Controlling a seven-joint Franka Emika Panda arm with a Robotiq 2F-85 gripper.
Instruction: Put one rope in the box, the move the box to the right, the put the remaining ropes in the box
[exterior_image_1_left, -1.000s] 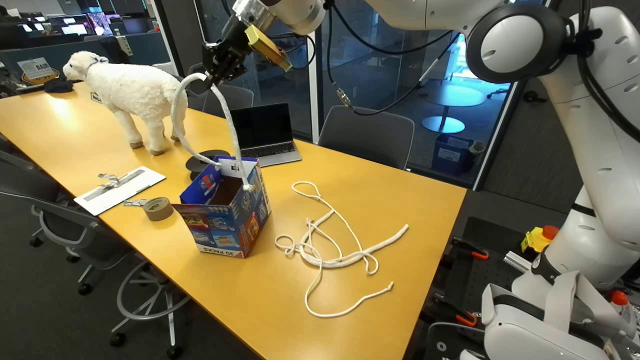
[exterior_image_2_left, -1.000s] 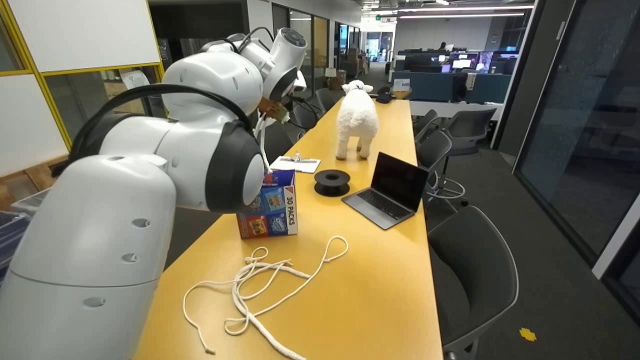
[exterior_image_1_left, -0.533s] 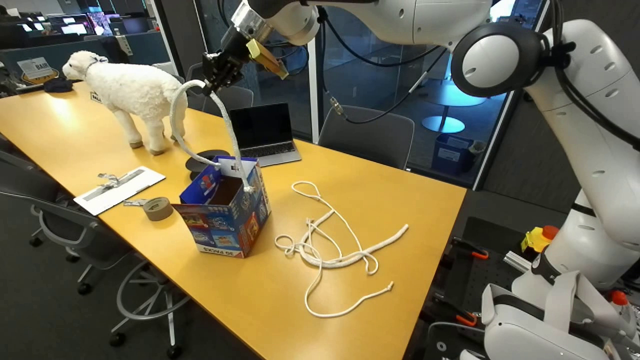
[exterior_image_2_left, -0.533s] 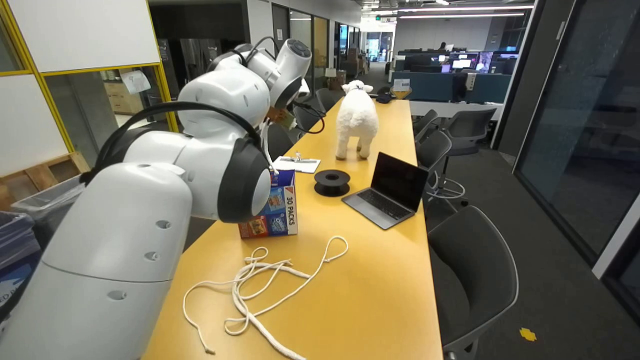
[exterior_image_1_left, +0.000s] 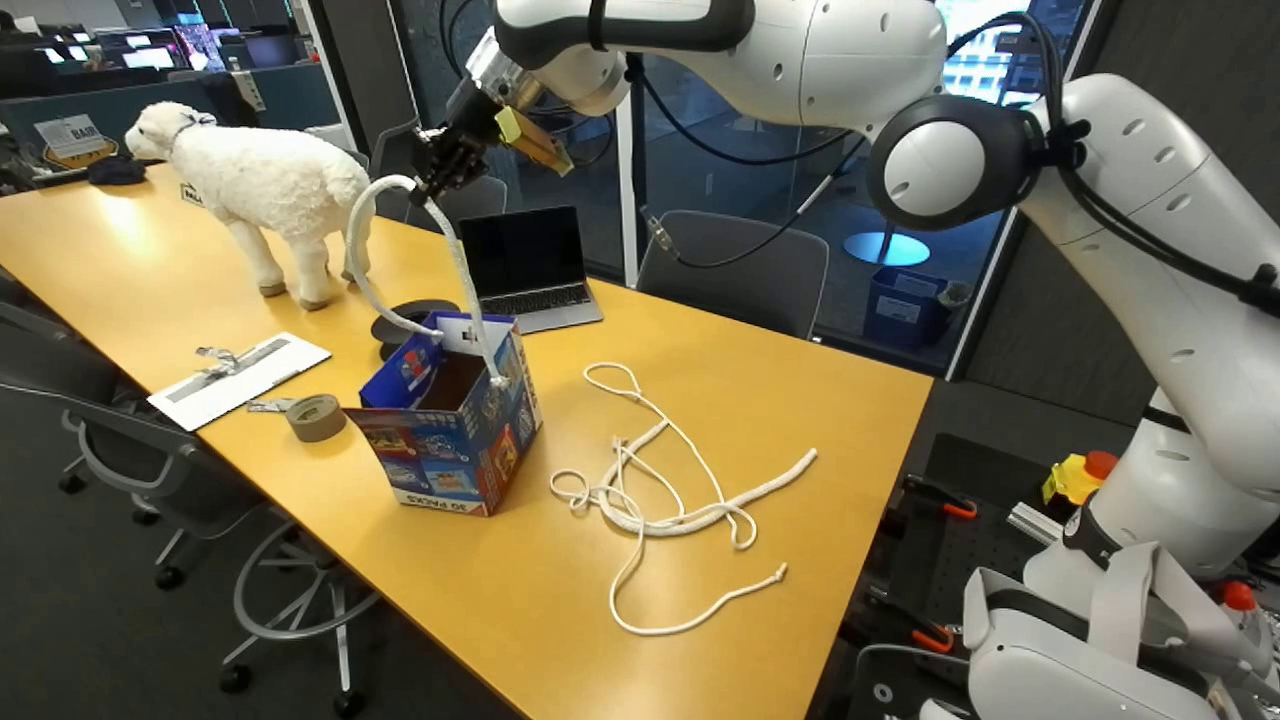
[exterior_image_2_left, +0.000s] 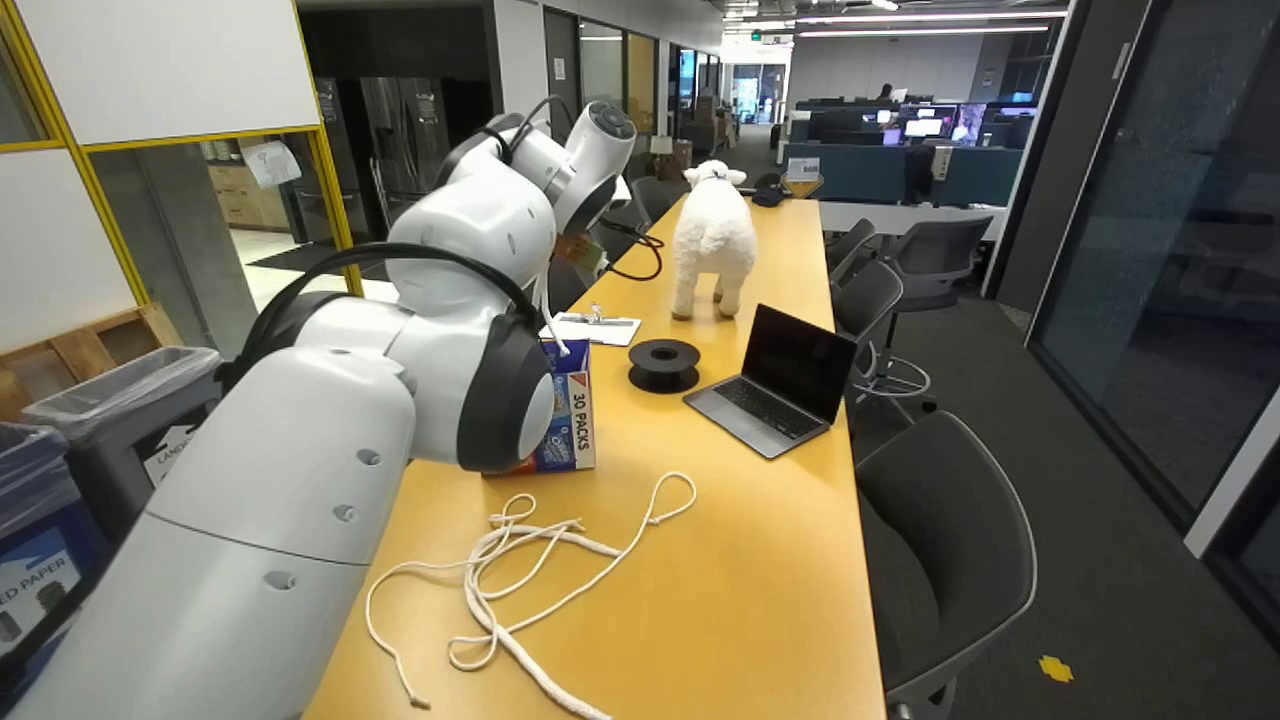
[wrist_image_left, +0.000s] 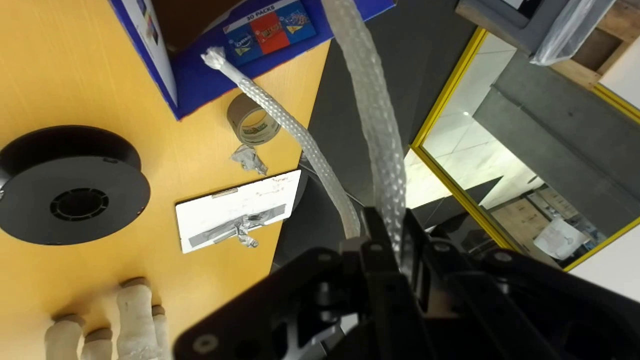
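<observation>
My gripper (exterior_image_1_left: 425, 185) hangs above the box (exterior_image_1_left: 505, 440), its fingers shut on a thick white rope (exterior_image_1_left: 464, 275). The rope bends in an arch, both ends drooping toward the box's open top. In the wrist view the rope (wrist_image_left: 372, 95) runs between the fingertips of the gripper (wrist_image_left: 391, 220); one frayed end is over the opening beside a blue flap. Whether the ends lie below the rim, I cannot tell. The remaining ropes (exterior_image_1_left: 775, 485) lie tangled on the table, nearer the robot base than the box. The arm hides part of the box (exterior_image_2_left: 575, 425) in an exterior view.
Close to the box stand a black spool (exterior_image_2_left: 664, 368) and a laptop (exterior_image_2_left: 772, 405). A tape roll (exterior_image_1_left: 316, 430) and a white clipboard (exterior_image_1_left: 250, 375) lie at its far side. Farther along the table (exterior_image_1_left: 590, 620) is a plush sheep (exterior_image_1_left: 260, 185).
The gripper and the rope's arch have come down a little toward the box, and the arm's elbow has lowered. The box and the tangled ropes have stayed put.
</observation>
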